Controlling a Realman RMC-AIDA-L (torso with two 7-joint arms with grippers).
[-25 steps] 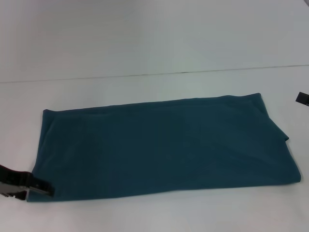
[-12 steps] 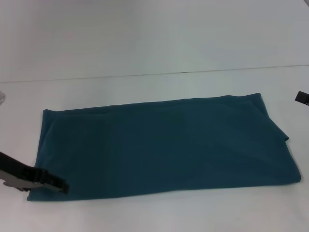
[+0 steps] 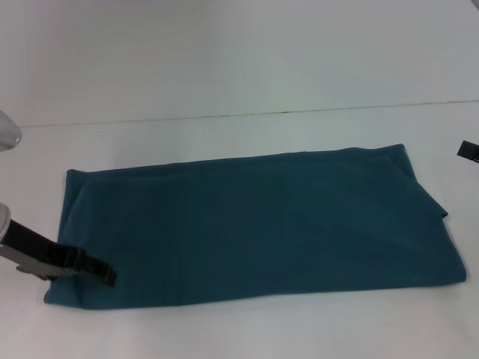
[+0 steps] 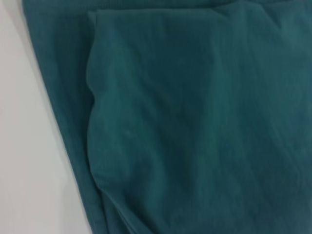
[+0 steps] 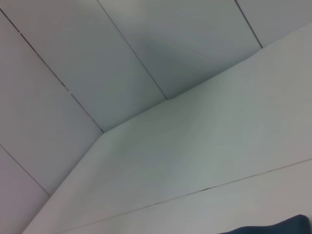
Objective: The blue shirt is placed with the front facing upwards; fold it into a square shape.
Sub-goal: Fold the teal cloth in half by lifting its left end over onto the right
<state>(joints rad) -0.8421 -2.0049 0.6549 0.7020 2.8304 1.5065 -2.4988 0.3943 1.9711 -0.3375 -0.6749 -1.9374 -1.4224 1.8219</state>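
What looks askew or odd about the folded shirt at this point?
The blue shirt lies as a long strip, not a square. Its right end is uneven: an underlying layer sticks out past the top fold. The left pincer is over its near-left corner. Nothing looks damaged.

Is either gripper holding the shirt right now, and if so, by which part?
Cannot be told. The left gripper lies over the blue shirt at its near left corner; a grasp isn't visible. The right gripper is clear of it.

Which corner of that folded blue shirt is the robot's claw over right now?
The near left corner of the blue shirt: the left claw reaches in over it from the table's left edge. The other three corners have nothing above them.
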